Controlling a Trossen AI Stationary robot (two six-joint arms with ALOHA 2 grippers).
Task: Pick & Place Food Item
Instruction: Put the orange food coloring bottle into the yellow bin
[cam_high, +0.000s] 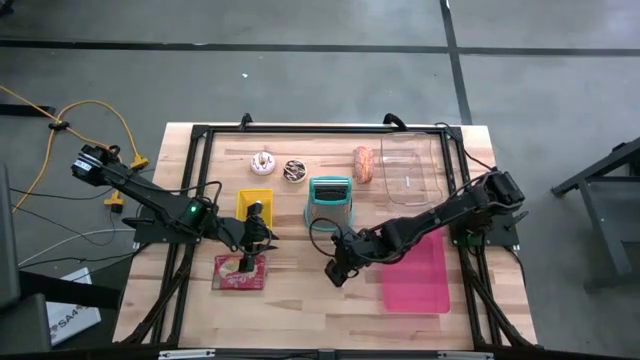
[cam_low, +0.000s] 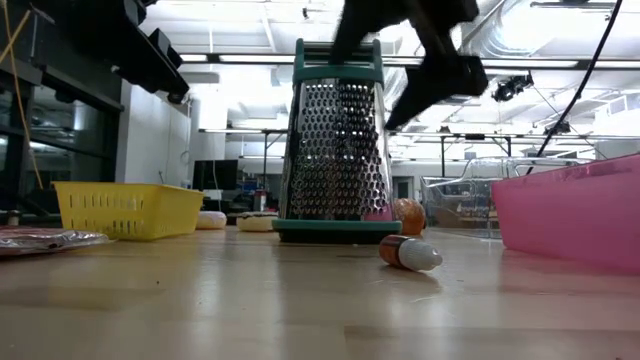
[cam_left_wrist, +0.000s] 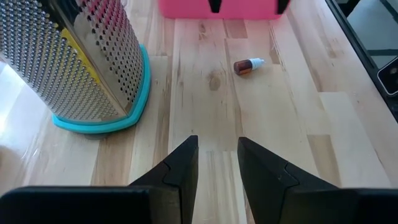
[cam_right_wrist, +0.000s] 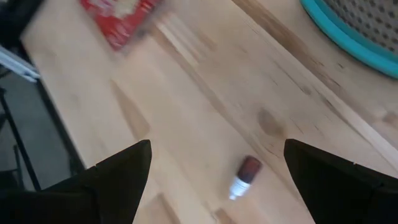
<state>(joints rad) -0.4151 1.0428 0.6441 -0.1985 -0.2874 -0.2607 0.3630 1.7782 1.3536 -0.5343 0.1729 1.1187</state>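
Small bottle (cam_low: 408, 252) lay on its side on the bare table (cam_low: 300, 310), right gripper (cam_right_wrist: 217, 168) spread wide above it, not touching. Behind stood the grater (cam_low: 336, 140). Left gripper (cam_left_wrist: 217, 162), fingers a little apart, apparently empty, hovered by the red packet (cam_high: 240, 272).

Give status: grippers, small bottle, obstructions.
Right gripper open above small bottle. Left gripper part open, empty. Bottle lying on table; grater nearby, clear.

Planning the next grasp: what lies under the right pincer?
A small bottle lies on its side on the bare wooden table, beneath the wide-open right pincer. Nothing there is hidden.
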